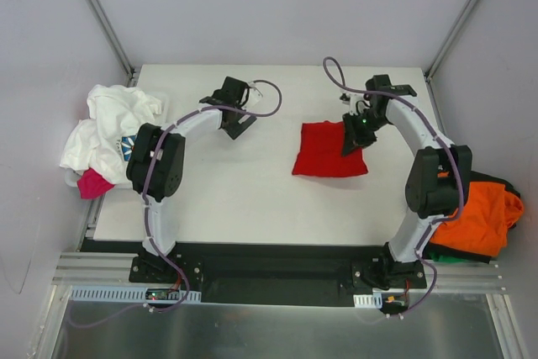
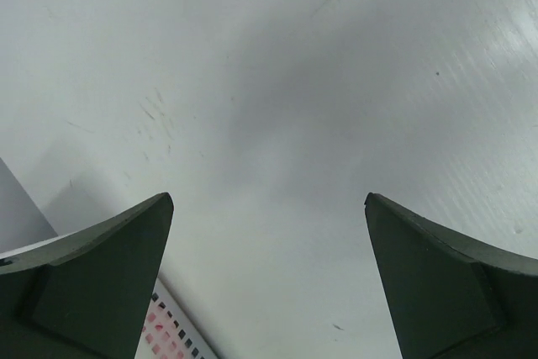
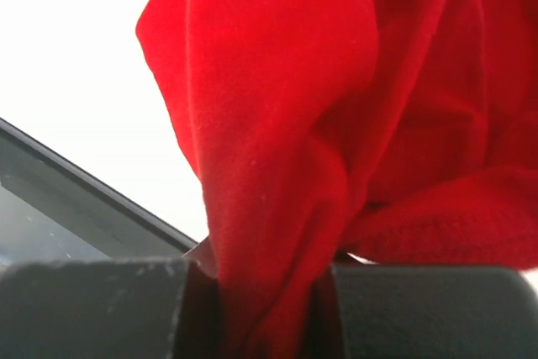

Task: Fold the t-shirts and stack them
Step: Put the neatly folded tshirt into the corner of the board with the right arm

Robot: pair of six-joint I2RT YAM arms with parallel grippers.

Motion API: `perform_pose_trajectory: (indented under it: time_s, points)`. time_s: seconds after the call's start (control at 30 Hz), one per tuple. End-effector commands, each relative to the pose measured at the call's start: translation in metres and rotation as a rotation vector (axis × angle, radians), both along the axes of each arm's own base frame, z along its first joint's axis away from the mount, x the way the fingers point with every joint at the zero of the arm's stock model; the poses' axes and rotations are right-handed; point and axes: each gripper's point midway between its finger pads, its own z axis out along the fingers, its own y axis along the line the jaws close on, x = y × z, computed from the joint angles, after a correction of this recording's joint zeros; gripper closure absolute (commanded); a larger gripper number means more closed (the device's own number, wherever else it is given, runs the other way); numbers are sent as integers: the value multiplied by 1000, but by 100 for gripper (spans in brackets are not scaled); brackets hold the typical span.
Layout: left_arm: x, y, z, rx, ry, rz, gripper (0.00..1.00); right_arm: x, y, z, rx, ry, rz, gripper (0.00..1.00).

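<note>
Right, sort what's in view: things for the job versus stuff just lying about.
Job:
red shirt, pinched in right hand
white shirt and pink shirt, left edge
orange shirt and green shirt, right edge
left hand, open

Lying about:
table
cables
struts

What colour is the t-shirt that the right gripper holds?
Plain bright red. The t-shirt shows best in the right wrist view.

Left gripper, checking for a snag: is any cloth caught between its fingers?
No: on the left gripper the fingers stand apart, with only white table showing between them.
</note>
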Motion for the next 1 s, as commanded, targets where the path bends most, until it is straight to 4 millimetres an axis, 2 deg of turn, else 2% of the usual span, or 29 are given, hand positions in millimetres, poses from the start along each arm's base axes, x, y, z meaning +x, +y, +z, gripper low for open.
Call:
perform_pose_trajectory:
  time_s: [0.0, 0.37, 0.4, 0.63, 0.8, 0.97]
  points:
    - [-6, 0, 33, -17, -69, -10, 1, -34, -41, 35, -106, -56, -19, 99]
    - [-33, -2, 33, -87, -39, -26, 1, -106, -106, 87, -304, -136, -97, 99]
    - [-35, -4, 36, -95, -41, -29, 1, -111, -117, 94, -318, -157, -131, 99]
    - [-46, -9, 36, -142, -28, -36, 1, -154, -153, 111, -373, -154, -219, 99]
    - [-48, -10, 37, -147, -30, -44, 1, -170, -176, 117, -378, -154, -291, 99]
    - [-49, -13, 34, -147, -21, -51, 1, -182, -185, 126, -346, -151, -330, 99]
